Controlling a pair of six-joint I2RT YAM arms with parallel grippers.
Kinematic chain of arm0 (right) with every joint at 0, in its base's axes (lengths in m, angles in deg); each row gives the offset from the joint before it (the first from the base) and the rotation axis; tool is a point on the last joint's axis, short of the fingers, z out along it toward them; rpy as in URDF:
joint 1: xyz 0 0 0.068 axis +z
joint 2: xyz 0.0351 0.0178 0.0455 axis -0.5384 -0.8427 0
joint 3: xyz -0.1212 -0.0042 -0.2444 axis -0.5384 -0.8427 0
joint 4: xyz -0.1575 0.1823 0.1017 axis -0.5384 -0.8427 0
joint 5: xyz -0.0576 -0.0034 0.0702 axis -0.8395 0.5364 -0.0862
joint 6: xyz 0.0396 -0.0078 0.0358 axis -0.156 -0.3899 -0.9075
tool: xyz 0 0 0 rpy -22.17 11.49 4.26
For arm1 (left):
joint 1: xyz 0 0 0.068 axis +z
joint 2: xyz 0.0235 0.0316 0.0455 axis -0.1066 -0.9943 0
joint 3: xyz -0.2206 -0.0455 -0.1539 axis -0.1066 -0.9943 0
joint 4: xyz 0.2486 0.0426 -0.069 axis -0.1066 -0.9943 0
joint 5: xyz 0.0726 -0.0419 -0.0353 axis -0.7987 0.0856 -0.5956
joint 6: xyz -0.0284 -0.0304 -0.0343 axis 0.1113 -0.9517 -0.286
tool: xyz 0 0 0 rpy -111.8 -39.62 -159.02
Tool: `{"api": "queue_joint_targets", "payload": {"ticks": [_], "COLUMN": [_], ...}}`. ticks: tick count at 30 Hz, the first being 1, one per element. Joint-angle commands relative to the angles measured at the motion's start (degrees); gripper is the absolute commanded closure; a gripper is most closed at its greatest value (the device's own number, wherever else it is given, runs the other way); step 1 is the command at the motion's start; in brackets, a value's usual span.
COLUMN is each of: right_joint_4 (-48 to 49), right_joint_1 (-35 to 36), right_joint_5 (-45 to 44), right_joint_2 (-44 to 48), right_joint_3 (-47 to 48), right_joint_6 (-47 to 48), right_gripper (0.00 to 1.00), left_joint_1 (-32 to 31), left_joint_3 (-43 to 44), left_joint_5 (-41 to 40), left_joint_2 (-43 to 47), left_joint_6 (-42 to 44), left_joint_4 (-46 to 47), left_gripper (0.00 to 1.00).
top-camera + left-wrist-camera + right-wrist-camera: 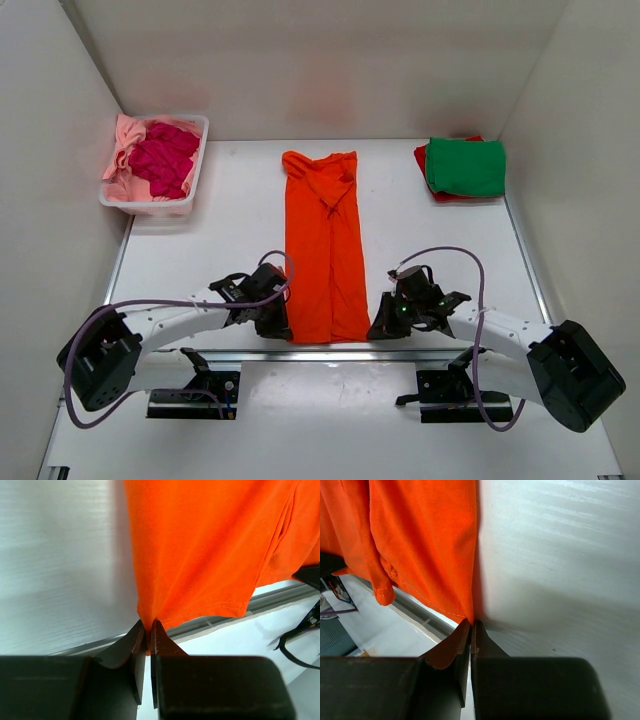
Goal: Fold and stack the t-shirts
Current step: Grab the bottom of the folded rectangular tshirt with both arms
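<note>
The orange t-shirt (324, 245) lies folded into a long strip down the middle of the table, collar end at the back. My left gripper (277, 322) is shut on its near left hem corner (146, 622). My right gripper (380, 328) is shut on its near right hem corner (470, 616). A folded green t-shirt (466, 166) lies on a red one (424, 160) at the back right. Magenta (165, 157) and light pink (122, 160) t-shirts are bunched in the basket.
The white plastic basket (190, 200) stands at the back left. White walls close in the left, right and back sides. The metal rail at the table's near edge (280, 597) runs just under the shirt's hem, with the arm bases and cables below it.
</note>
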Motion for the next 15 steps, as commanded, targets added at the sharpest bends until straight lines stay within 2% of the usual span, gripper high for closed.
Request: {"api": "queue_joint_targets", "payload": {"ticks": [1,6,11,15], "right_joint_4": [-1.7,-3.54,-11.09,-16.19], "right_joint_1": [0.26,0.96,-0.34,-4.82], "right_joint_5": [2.06,4.0,6.28,8.05], "right_joint_2": [-0.74,-1.53,-4.69,-8.02], "right_joint_3": [1.6,4.15,10.99,18.72], "right_joint_6": [3.19,4.78,10.57,14.43], "right_gripper": [1.0,1.0,1.0,1.0], "left_joint_1": [-0.39,-0.65,0.75,7.85], "left_joint_3": [-1.18,-2.24,1.7,7.76], "left_joint_5": [2.05,3.28,1.8,0.83], "left_joint_2": [0.78,3.59,5.7,2.99], "left_joint_6": [-0.15,-0.58,-0.23,1.43], "left_joint_4": [-0.34,-1.48,-4.73,-3.69], "left_gripper": [0.81,0.8,0.79,0.79]}}
